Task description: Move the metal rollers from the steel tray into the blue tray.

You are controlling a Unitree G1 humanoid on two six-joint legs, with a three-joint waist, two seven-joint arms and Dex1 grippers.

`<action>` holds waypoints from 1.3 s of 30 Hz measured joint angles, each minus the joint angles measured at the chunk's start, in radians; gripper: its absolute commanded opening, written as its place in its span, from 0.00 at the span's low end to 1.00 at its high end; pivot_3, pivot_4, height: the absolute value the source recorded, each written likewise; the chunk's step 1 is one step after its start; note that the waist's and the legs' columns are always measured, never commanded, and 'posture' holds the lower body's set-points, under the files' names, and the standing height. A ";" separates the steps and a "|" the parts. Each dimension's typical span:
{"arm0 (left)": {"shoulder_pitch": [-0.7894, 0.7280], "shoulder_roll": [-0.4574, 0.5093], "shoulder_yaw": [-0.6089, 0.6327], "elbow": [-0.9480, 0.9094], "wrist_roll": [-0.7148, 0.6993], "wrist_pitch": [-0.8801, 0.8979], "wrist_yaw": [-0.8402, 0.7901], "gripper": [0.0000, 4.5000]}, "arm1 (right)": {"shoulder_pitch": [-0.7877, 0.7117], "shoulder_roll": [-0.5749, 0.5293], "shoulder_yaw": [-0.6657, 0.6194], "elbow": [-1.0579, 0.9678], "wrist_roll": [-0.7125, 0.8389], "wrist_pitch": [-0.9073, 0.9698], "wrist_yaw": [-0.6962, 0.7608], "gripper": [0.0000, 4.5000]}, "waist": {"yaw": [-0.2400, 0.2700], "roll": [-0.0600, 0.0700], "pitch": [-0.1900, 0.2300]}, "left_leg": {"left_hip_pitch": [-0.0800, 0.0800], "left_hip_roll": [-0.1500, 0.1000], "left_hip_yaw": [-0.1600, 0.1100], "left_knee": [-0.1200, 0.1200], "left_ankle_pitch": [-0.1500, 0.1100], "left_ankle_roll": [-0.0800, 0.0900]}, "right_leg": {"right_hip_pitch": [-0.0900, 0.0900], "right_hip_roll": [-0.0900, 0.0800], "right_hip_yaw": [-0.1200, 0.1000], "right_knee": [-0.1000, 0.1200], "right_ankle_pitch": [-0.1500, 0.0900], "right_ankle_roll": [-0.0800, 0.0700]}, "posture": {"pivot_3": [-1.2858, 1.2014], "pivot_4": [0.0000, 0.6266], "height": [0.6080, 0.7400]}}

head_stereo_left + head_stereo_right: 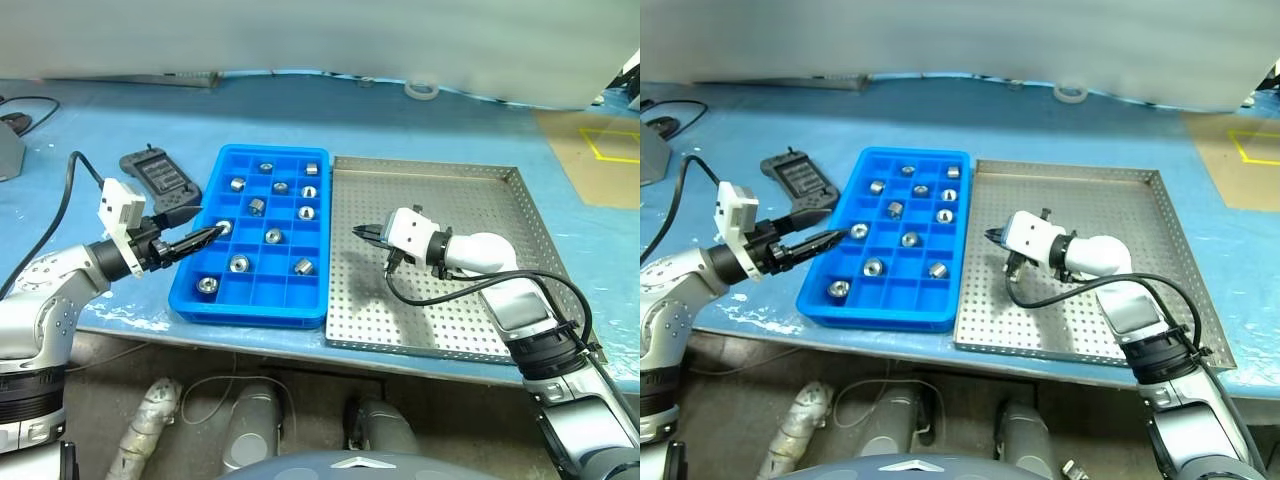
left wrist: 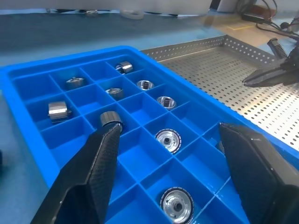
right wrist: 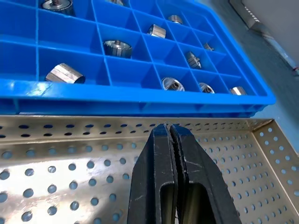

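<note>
The blue tray [image 1: 250,312] lies left of the steel tray [image 1: 480,210], the two touching side by side. Several metal rollers [image 1: 240,263] sit one per compartment in the blue tray, also clear in the left wrist view [image 2: 168,139]. My left gripper [image 1: 213,233] reaches level over the blue tray's left edge, open, its fingers [image 2: 100,158] spread wide with nothing between them. Over the steel tray's perforated floor, near its left rim, my right gripper [image 1: 360,232] is shut on nothing, its fingertips [image 3: 161,133] pressed together and pointing at the blue tray's wall.
A dark grey handheld controller [image 1: 160,180] lies left of the blue tray, close behind my left gripper. A white tape roll [image 1: 422,90] rests at the back. A black cable [image 1: 70,190] runs along the left. The table's front edge is close below both trays.
</note>
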 measured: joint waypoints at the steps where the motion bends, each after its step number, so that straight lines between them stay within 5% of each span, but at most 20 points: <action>1: 0.002 0.007 0.002 0.001 0.003 -0.002 0.000 0.78 | 0.000 0.003 0.000 0.003 0.000 -0.001 0.000 0.00 | 0.001 0.000 0.000 | 0.000 0.000 0.000 0.000 0.000 0.000 | 0.000 0.000 0.000 0.000 0.000 0.000 | 0.59 0.24 1.00; 22: -0.030 0.011 -0.064 0.007 0.014 -0.026 0.026 0.78 | 0.003 0.030 0.008 0.022 -0.014 -0.006 -0.012 0.00 | 0.000 0.000 0.000 | -0.001 0.000 0.000 -0.002 0.001 -0.002 | -0.002 0.000 0.000 0.000 0.000 0.000 | 0.56 0.24 1.00; 39: -0.186 -0.026 -0.219 0.140 0.048 -0.056 -0.088 0.78 | 0.142 0.008 -0.034 -0.166 -0.022 0.143 -0.105 0.00 | -0.021 0.000 0.000 | 0.000 0.000 0.000 -0.003 0.002 -0.004 | -0.001 0.000 0.001 0.000 0.000 0.000 | 0.50 0.24 1.00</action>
